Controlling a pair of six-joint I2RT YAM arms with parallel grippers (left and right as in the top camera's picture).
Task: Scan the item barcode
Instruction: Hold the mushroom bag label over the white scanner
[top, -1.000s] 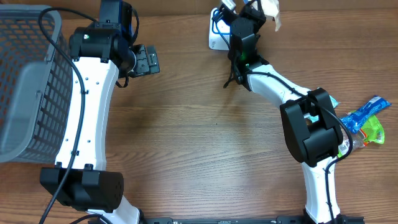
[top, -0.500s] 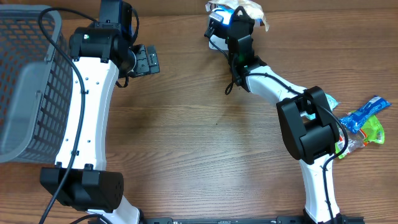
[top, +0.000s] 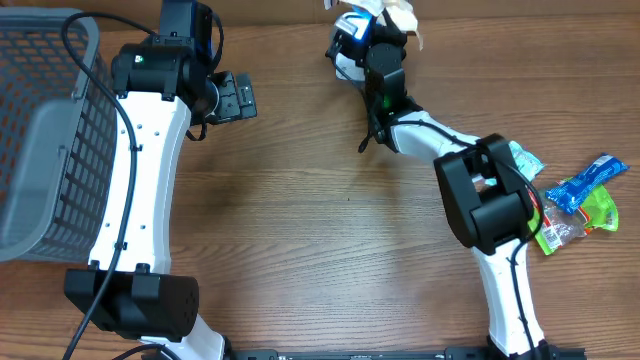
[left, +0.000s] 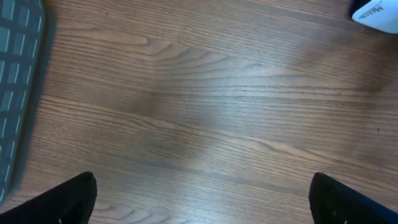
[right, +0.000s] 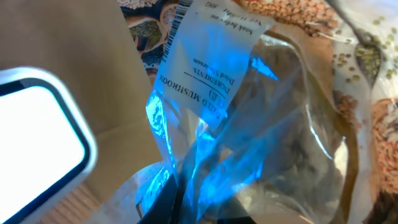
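Your widest surface is the wooden table (top: 330, 230), and the white scanner (top: 343, 64) sits at its far edge; take everything from that scanner. Far to the scanner's left stands the grey mesh basket (top: 40, 150). The frame edge cuts it off, and you cannot make out what lies in it.

Your left arm (top: 140, 180) reaches up the table between basket and scanner. The left gripper (top: 238, 97) points down at the table and stays well apart from the scanner, jaws spread wide and holding nothing. In the left wrist view only bare wood lies between its dark fingertips (left: 74, 199), with the scanner a white corner at the upper right.

Your right arm (top: 450, 140) bends in from the scanner's right. The right gripper (top: 368, 35) hangs directly over the scanner, clamped on the neck of a clear bag (right: 267, 137) of dried mushrooms that is lit blue. The bag's white label (right: 208, 62) faces the wrist camera just beside the scanner's rounded body. The barcode (right: 178, 25) sits at the label's left edge, partly cut off.

Well to the scanner's right, past the right arm's elbow, lie blue and green snack packets (top: 585, 195); their print is too small to read.
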